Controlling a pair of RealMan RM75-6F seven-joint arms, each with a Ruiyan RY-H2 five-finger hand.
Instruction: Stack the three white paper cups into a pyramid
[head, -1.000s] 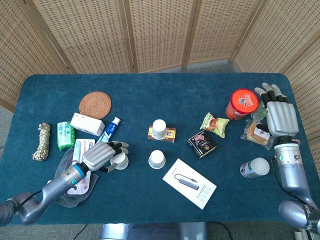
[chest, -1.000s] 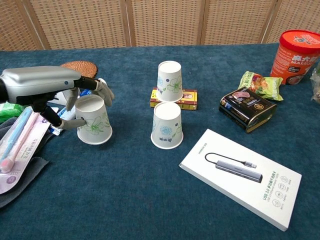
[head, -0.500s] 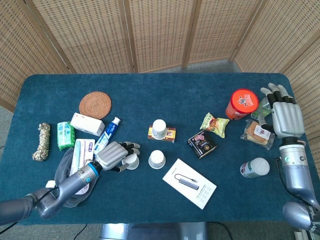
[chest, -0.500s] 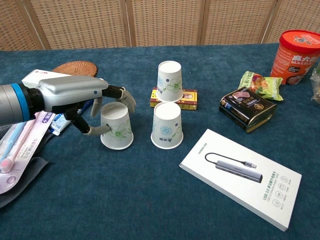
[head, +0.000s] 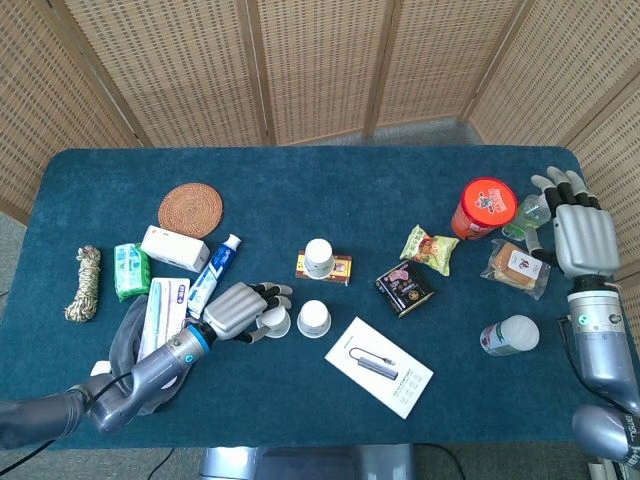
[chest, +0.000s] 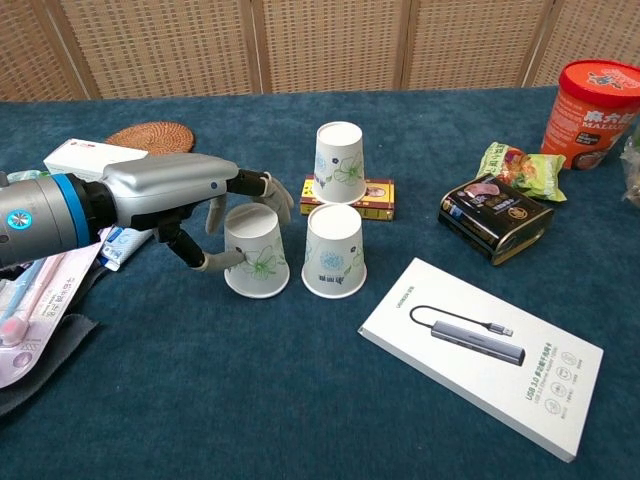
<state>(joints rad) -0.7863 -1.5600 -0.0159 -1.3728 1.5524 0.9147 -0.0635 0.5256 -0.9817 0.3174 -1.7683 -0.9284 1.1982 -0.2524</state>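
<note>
Three white paper cups with flower prints stand upside down. My left hand (chest: 205, 205) grips one cup (chest: 256, 250), thumb on its near side and fingers behind its far side, just left of a second cup (chest: 334, 250). From the head view, the held cup (head: 274, 321) sits beside the second cup (head: 314, 318) with a small gap. The third cup (chest: 339, 165) stands behind them on a flat red and yellow box (chest: 377, 196). My right hand (head: 578, 235) hovers at the table's far right with fingers spread and nothing in it.
A white adapter box (head: 379, 367) lies right of the cups. A black packet (head: 404, 289), snack bag (head: 431, 248), red tub (head: 487, 207) and lidded jar (head: 509, 335) fill the right side. Toothpaste (head: 216, 268), toothbrush pack (head: 161, 310), woven coaster (head: 190, 209) and rope (head: 84, 283) lie left.
My left hand has slid its cup rightward across the cloth until it stands close beside the second cup. My right hand has drifted a little toward the table's right edge.
</note>
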